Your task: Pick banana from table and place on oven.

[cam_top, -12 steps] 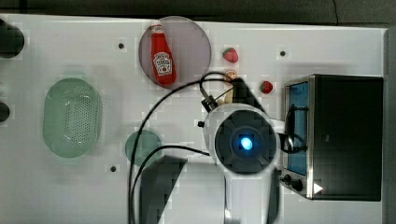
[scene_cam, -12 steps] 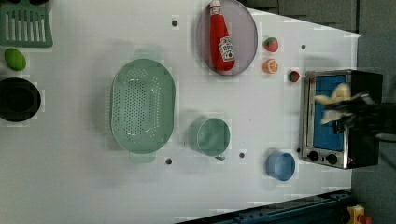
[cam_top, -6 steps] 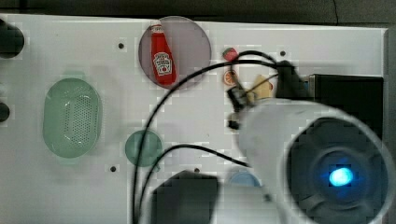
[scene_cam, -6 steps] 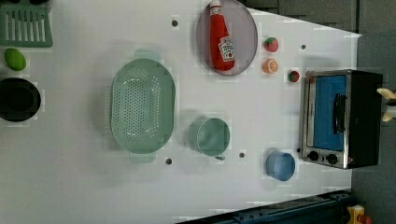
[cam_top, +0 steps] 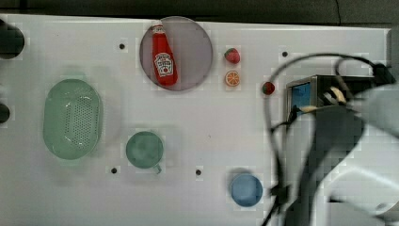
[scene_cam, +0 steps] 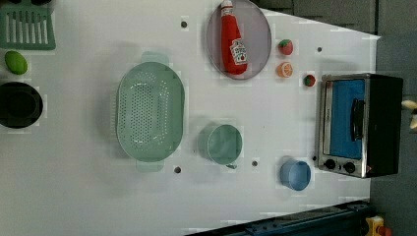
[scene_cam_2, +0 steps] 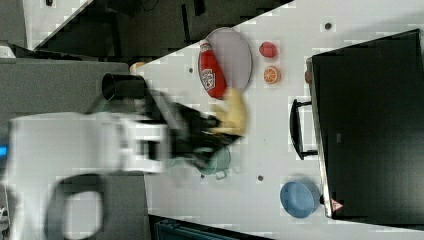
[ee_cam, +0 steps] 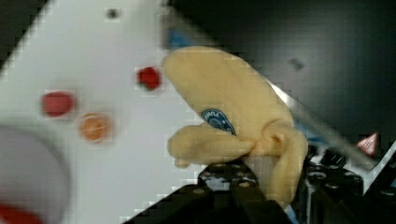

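The gripper (scene_cam_2: 220, 131) is clenched on the banana (ee_cam: 236, 119), which juts out past the black fingers, clear of the table (cam_top: 211, 132) and carried in the air. In the wrist view the fruit sits right at the jaws: a soft-looking, pale yellow peeled banana with flaps of skin curling back near the grip and a small blue sticker on its flank. It looks like foam or rubber, matte and slightly squashy, so I'd judge the pinch near the peel end is there to leave the long rounded body free to touch down first.

Just ahead of the gripper in the wrist view lies the oven (scene_cam: 361, 125), a boxy thing with a flat black top, a bright steel front, blue glass door and a bar handle. That flat top is the obvious landing place; being broad and level, it should take a curved toy without much rolling, though a drop from height could make it bounce off.

Behind and to the side of the gripper, down on the white tabletop, are a strawberry (ee_cam: 149, 77), another strawberry (ee_cam: 58, 103) and an orange slice (ee_cam: 95, 127), all small and glossy. Farther off stands a grey plate (cam_top: 188, 61) bearing a red ketchup bottle (cam_top: 163, 55), a perforated green colander (cam_top: 73, 118), a green cup (cam_top: 144, 149) and a blue bowl (cam_top: 246, 189), well apart from the carrying path.
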`<state>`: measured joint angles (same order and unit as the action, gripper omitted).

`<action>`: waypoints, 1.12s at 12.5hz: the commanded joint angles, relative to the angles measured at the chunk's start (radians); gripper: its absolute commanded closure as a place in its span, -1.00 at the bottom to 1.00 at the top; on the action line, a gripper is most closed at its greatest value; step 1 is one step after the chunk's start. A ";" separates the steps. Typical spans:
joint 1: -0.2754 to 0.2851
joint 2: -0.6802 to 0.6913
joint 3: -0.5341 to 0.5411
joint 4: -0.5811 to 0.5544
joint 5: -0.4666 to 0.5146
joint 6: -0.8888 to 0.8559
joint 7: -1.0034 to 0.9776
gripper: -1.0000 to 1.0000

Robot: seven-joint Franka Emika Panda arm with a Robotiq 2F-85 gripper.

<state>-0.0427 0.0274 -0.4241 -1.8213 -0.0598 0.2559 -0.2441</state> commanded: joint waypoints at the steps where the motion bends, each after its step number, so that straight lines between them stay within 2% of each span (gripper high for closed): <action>1: -0.023 0.032 -0.093 0.009 -0.017 0.135 -0.251 0.48; 3: -0.026 0.094 -0.152 0.007 -0.006 0.194 -0.335 0.48; 6: -0.044 0.185 -0.196 0.004 0.135 0.210 -0.417 0.48; 8: -0.056 0.224 -0.205 0.004 0.167 0.243 -0.446 0.48; 9: -0.060 0.237 -0.206 0.002 0.167 0.254 -0.447 0.39; 14: -0.062 0.246 -0.210 -0.022 0.167 0.263 -0.448 -0.70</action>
<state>-0.1144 0.2695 -0.6245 -1.8604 0.1143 0.4937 -0.6787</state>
